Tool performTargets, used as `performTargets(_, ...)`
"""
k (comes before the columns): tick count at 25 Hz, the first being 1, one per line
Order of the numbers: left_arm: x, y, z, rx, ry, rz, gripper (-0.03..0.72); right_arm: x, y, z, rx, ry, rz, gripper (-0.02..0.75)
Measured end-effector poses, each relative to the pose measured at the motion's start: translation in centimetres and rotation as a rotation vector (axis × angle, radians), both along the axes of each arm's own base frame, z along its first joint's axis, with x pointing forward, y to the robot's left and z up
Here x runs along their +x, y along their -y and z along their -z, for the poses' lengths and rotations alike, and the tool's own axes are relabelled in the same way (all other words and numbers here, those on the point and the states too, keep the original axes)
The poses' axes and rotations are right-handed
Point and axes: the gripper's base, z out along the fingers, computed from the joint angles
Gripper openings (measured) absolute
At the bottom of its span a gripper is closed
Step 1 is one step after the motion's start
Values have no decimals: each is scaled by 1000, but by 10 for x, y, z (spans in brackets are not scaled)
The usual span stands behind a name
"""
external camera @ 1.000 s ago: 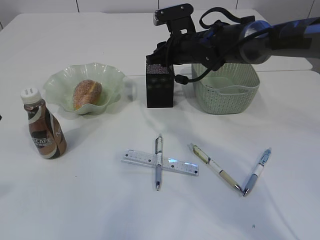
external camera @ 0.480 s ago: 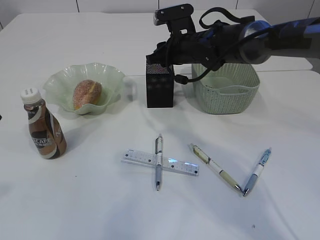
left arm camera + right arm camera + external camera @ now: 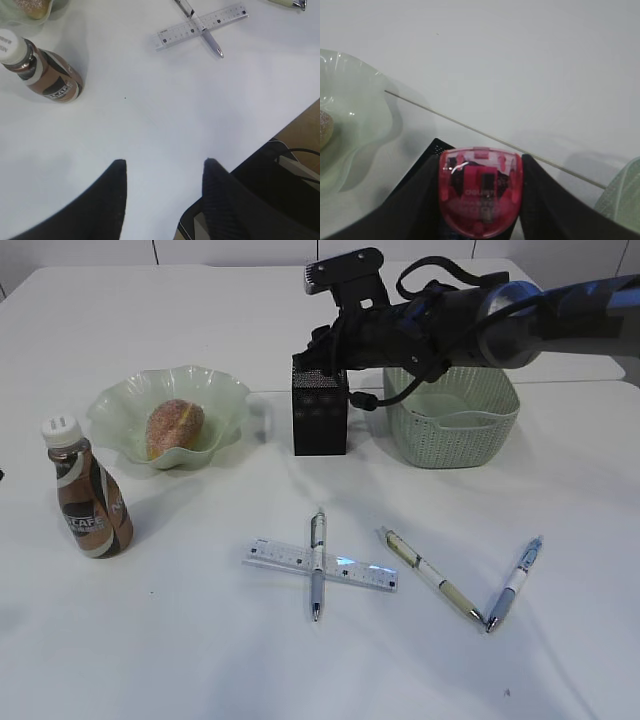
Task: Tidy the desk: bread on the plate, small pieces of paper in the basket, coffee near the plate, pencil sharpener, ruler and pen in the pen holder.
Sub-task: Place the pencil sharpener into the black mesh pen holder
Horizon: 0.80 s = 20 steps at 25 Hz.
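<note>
Right wrist view: the right end effector (image 3: 481,200) has a red translucent pencil sharpener (image 3: 481,198) between its two dark fingers (image 3: 422,200), directly over the mouth of the pen holder (image 3: 320,414). Whether the fingers clamp the sharpener or have just begun to part cannot be told; no gap shows on either side of it. In the exterior view the right arm reaches across from the right, its end effector hidden behind the wrist above the black mesh cup, which stands between the plate (image 3: 215,390) and the basket (image 3: 455,430).

The step in hand appears to be dropping the sharpener into the cup. To do it well, the sharpener should be centred over the opening and clear of the rim, low enough not to bounce out, and the fingers should part fully before the arm rises straight up.

Left wrist view: the left end effector (image 3: 165,180) hangs half open and empty above the table (image 3: 165,115), near the coffee (image 3: 47,75). The bread (image 3: 174,428) lies on the plate; the ruler (image 3: 320,565) and three pens lie on the table, one pen (image 3: 317,562) across the ruler.
</note>
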Motion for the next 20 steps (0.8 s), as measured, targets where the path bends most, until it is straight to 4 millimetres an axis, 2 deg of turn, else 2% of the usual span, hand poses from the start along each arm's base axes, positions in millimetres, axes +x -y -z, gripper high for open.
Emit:
performTargets(6, 0, 0, 0, -1, 1, 0, 341, -1, -2, 0, -23, 9, -14, 410)
performTargets(18, 0, 0, 0, -1, 1, 0, 341, -4, -10, -4, -20, 24, -37, 417)
performTargets(20, 0, 0, 0, -1, 1, 0, 341, -5, -9, -13, -18, 35, -33, 417)
